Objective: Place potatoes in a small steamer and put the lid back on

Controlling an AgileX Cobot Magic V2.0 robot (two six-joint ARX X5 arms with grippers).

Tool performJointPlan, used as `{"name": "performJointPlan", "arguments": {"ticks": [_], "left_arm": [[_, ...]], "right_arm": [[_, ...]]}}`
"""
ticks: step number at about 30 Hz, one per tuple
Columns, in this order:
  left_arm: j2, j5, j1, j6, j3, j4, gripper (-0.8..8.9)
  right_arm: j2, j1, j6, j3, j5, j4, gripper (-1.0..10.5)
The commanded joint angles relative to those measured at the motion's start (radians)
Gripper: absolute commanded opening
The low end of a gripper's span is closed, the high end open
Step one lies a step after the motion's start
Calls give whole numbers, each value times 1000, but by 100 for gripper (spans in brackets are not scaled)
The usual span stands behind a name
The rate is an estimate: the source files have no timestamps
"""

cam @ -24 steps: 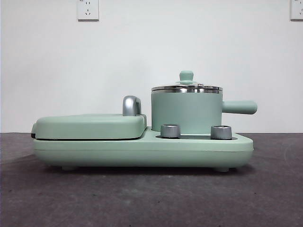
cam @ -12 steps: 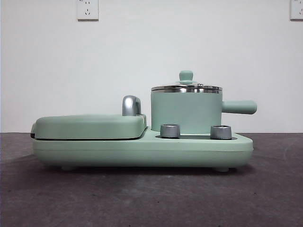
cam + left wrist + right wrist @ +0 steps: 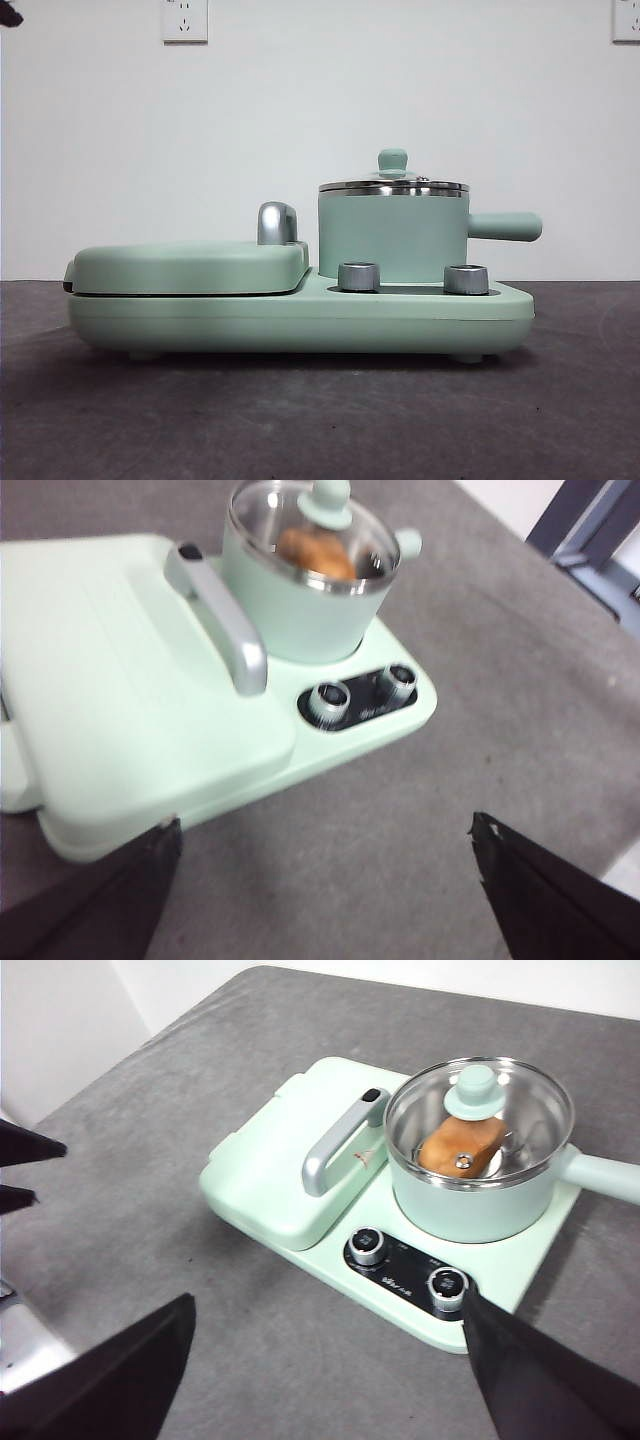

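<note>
Since the earlier frames a black arm tip (image 3: 10,14) has appeared at the front view's top corner; nothing else has shifted. Potato (image 3: 462,1144) lies inside the small steamer (image 3: 393,238), visible through the glass lid (image 3: 479,1120), which sits seated on the steel rim; the steamer stands on the mint-green cooker base (image 3: 300,318) beside the closed griddle (image 3: 190,266) on the grey worktop (image 3: 320,420). Left claw (image 3: 325,880) and right claw (image 3: 325,1360) both hang above the worktop, clear of the appliance, jaws spread wide, gripping nothing.
</note>
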Motion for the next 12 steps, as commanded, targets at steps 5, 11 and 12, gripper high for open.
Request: {"name": "performJointPlan", "arguments": {"ticks": [5,11,12], "left_arm": [[0,0,-8,-11,16,28,443],[0,1,-8,-11,16,21,5],[0,1,-8,-11,16,21,5]], "right_arm": [[3,6,-18,10,8,18,423],[3,6,-23,10,8,19,24],[3,6,-23,10,8,20,12]]}}
